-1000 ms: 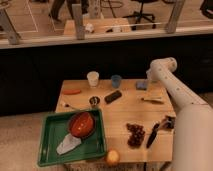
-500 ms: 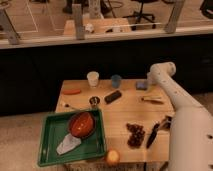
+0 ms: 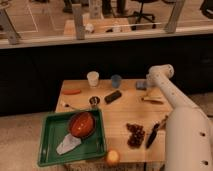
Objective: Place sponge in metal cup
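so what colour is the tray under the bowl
Green tray, clear in the camera view; the gripper is by the sponge, far right.

1. sponge (image 3: pixel 141 85): blue-grey, plain.
2. metal cup (image 3: pixel 94 101): dark grey, shiny rim.
3. white cup (image 3: pixel 93 78); blue cup (image 3: pixel 116 81).
4. bar (image 3: pixel 113 96): black.
5. tray (image 3: pixel 47 150): green; bowl (image 3: pixel 81 124): red-orange.
6. table (image 3: pixel 125 112): pale wood.
7. arm (image 3: pixel 172 100): white; gripper (image 3: pixel 148 87) at the table's far right, beside the sponge.

light: dim, even | shadows: soft | tool (image 3: pixel 144 85): at table (image 3: pixel 125 112) far right
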Motion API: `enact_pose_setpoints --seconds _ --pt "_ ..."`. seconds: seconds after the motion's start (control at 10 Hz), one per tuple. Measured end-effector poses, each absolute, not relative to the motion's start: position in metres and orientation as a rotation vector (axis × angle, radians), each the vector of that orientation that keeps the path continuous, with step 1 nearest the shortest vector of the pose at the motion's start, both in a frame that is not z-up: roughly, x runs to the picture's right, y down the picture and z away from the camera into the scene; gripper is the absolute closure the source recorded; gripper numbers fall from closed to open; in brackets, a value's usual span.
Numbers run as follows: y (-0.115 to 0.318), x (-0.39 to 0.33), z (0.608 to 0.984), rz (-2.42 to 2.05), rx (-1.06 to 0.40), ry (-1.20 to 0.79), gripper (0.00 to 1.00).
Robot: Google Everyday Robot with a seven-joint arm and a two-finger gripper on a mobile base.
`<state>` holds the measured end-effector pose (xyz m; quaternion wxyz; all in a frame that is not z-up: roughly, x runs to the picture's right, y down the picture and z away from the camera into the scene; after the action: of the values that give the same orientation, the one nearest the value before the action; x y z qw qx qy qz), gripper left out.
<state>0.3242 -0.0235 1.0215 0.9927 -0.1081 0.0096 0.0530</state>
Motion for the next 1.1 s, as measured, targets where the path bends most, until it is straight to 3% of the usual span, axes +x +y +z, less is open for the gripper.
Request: enact_pose_setpoints --seconds 0.6,1.1 --pt "-0.02 0.324 1.021 0.108 -0.245 0.022 0.95" --pt "-0.035 0.327 0.982 0.117 -0.223 -0.021 0.98"
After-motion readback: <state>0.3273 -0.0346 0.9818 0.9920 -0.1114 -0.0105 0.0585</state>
